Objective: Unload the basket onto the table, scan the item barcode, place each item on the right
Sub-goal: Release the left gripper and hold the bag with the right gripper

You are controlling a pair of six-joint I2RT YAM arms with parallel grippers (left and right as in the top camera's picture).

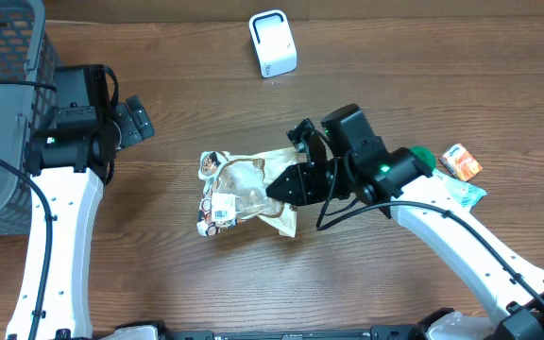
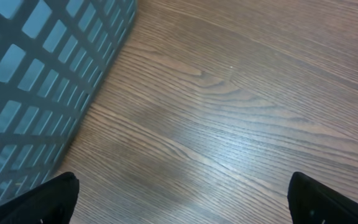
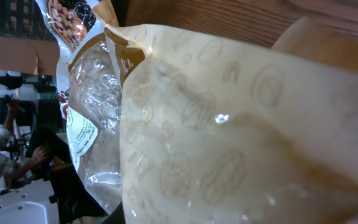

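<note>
Your right gripper (image 1: pixel 289 184) pinches the bag (image 1: pixel 237 189) by its edge, likely to leave the label clear for the scanner (image 1: pixel 272 43) — your left gripper (image 1: pixel 138 120) gapes wide, empty.

The bag (image 1: pixel 239 192) hangs above the surface (image 1: pixel 395 57) near its middle. Behind the bag, slightly to its right, stands the scanner (image 1: pixel 272 43). Far left of the bag sits the basket (image 1: pixel 8 57), and the left fingers (image 1: pixel 140 118) hang between the two. The right fingers (image 1: pixel 286 184) grip the bag's right edge. Well right of the bag lies a small box (image 1: pixel 462 161), with a wrapper (image 1: pixel 466 194) just in front of it.
</note>
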